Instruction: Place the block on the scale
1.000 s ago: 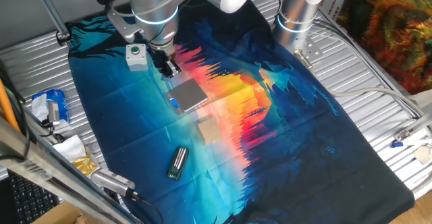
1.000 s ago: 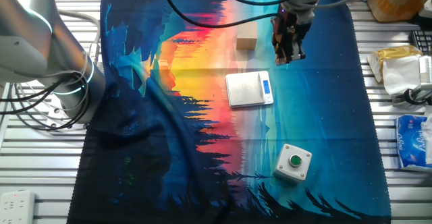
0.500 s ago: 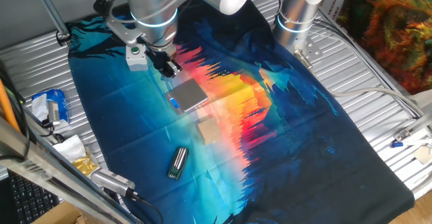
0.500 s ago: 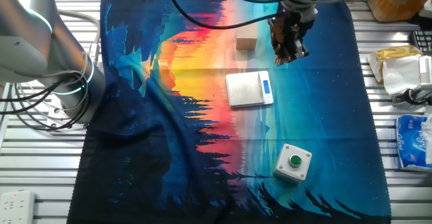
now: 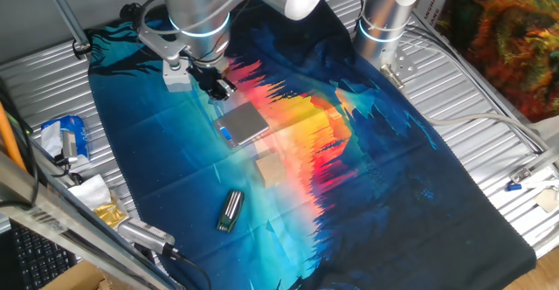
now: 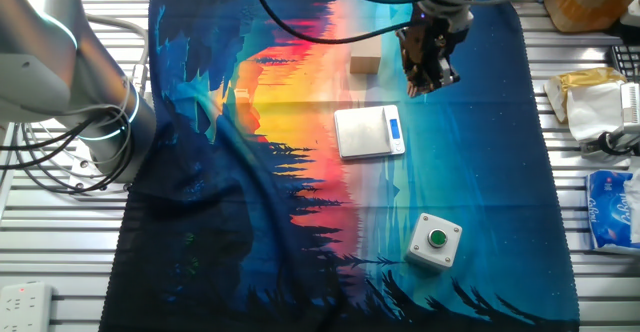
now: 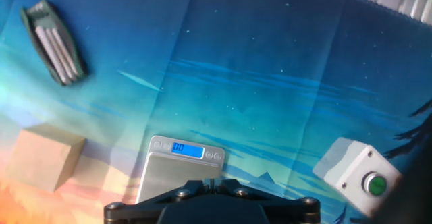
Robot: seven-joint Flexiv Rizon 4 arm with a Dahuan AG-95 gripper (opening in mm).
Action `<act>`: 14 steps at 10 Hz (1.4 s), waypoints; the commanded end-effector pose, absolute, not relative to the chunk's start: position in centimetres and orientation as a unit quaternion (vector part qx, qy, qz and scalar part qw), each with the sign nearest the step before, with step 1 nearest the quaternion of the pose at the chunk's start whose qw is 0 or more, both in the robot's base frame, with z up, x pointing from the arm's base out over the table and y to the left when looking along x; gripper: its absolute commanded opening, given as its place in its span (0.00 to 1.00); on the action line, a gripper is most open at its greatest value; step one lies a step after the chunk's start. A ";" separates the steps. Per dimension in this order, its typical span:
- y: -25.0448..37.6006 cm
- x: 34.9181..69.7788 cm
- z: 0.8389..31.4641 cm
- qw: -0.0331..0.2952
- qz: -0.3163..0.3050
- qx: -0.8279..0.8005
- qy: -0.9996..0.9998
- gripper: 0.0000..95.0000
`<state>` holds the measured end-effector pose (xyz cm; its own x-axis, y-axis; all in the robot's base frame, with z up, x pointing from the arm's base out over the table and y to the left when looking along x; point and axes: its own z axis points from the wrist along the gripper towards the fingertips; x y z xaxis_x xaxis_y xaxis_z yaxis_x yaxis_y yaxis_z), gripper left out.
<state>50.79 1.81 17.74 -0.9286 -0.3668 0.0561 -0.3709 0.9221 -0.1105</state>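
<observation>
The block (image 5: pixel 271 169) is a pale tan wooden cube on the cloth, apart from the scale (image 5: pixel 244 124), a flat silver-grey square with a blue strip. My gripper (image 5: pixel 219 86) hangs above the cloth just beyond the scale's blue edge, shut and empty. In the other fixed view the gripper (image 6: pixel 424 75) is right of the block (image 6: pixel 364 62) and above the scale (image 6: pixel 368 132). In the hand view the block (image 7: pixel 44 158) is at lower left, the scale (image 7: pixel 177 171) with its lit display is just ahead of my gripper (image 7: pixel 210 183), and the fingers are closed together.
A white box with a green button (image 6: pixel 435 240) stands beside the scale, partly hidden behind the arm in one fixed view (image 5: pixel 176 78). A dark green case holding pale sticks lies near the cloth's front edge. Clutter (image 5: pixel 65 141) sits on the metal table at the left.
The hand has turned slightly in place above the cloth, now covering more of the white box. The block and scale have not moved.
</observation>
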 end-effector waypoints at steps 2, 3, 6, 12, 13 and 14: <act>1.6 50.1 17.5 0.056 0.008 0.043 -0.997 0.00; 1.6 50.1 17.5 0.062 0.006 0.046 -0.997 0.00; 3.5 49.9 18.2 0.063 0.005 0.047 -0.997 0.00; 9.3 47.3 16.9 0.042 0.006 0.008 -0.999 0.00; 10.4 46.8 16.2 0.037 -0.002 -0.002 -0.999 0.20; 11.1 46.7 15.7 0.033 -0.001 -0.005 -0.999 0.20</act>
<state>46.42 10.76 16.07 -0.9982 0.0055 0.0601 0.0055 1.0000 -0.0009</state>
